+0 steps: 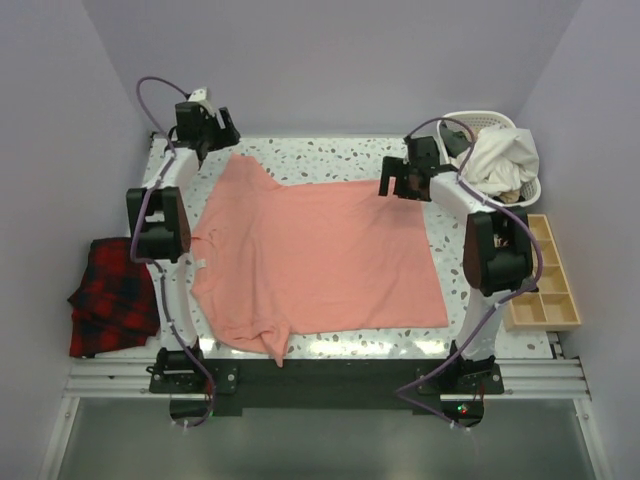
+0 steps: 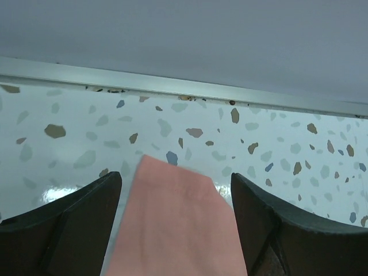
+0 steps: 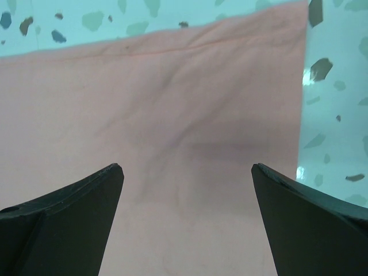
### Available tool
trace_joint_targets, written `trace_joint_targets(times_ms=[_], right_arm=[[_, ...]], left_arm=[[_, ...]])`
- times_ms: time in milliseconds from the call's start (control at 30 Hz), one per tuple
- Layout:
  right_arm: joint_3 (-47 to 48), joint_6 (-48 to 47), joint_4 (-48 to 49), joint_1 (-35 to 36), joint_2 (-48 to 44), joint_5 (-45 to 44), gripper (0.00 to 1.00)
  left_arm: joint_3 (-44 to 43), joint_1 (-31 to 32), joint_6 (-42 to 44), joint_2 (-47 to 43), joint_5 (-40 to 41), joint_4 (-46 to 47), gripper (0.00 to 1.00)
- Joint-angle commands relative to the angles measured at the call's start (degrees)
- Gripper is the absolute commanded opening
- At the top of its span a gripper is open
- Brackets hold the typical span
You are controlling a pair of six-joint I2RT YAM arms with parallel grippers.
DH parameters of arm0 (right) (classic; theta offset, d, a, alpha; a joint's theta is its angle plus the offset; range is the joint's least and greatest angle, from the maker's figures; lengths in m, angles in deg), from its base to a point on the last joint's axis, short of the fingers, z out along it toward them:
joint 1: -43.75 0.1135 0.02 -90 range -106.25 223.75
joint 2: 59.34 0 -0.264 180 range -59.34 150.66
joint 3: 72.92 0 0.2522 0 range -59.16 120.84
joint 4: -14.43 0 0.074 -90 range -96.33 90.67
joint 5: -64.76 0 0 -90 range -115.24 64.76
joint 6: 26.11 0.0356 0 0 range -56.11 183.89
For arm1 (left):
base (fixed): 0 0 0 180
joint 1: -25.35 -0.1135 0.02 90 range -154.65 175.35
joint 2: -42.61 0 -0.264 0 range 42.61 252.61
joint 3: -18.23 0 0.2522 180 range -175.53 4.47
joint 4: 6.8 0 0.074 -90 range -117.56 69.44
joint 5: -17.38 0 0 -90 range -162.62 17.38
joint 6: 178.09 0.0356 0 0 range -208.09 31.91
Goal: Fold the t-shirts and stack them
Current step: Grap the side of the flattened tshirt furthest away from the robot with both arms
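Note:
A salmon-pink t-shirt lies spread flat across the middle of the speckled table, one sleeve at the far left and one at the near left. My left gripper is open above the far-left sleeve; in the left wrist view that sleeve's end lies between the two dark fingers. My right gripper is open above the shirt's far-right corner; in the right wrist view the pink cloth fills the space under the fingers, its hem and corner in view.
A folded red-and-black plaid cloth lies at the table's left edge. A white basket with white laundry stands at the far right. A wooden compartment tray lies at the right edge. A metal rail bounds the table's far edge.

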Motion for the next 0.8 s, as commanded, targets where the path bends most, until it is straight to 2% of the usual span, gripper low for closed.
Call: trace_joint_targets(times_ms=[0, 200, 500, 633, 733, 767], right_arm=[[7.7, 0.1, 1.3, -3.4, 4.8, 1.3, 0.99], [14.7, -1.0, -0.5, -5.7, 10.6, 2.7, 0.99], [16.6, -2.0, -1.2, -7.3, 12.4, 2.2, 0.99], [16.7, -2.2, -1.0, -7.6, 13.1, 2.4, 0.99], [17.2, -2.3, -0.8, -7.8, 14.0, 2.2, 0.99], [17.3, -2.2, -1.0, -7.9, 14.6, 2.2, 0.99]], left_arm=[[-11.0, -0.5, 3.8, 8.6, -10.7, -3.6, 0.81], [-19.3, -1.0, 5.9, 15.7, -14.4, -5.8, 0.83], [-16.8, -1.4, 12.0, 14.2, -6.2, -11.1, 0.86], [-17.3, -1.4, 12.7, 15.8, -6.5, -11.5, 0.86], [-18.4, -1.4, 12.5, 17.5, -8.2, -12.1, 0.83], [-18.5, -1.3, 12.4, 18.2, -8.9, -11.9, 0.78]])
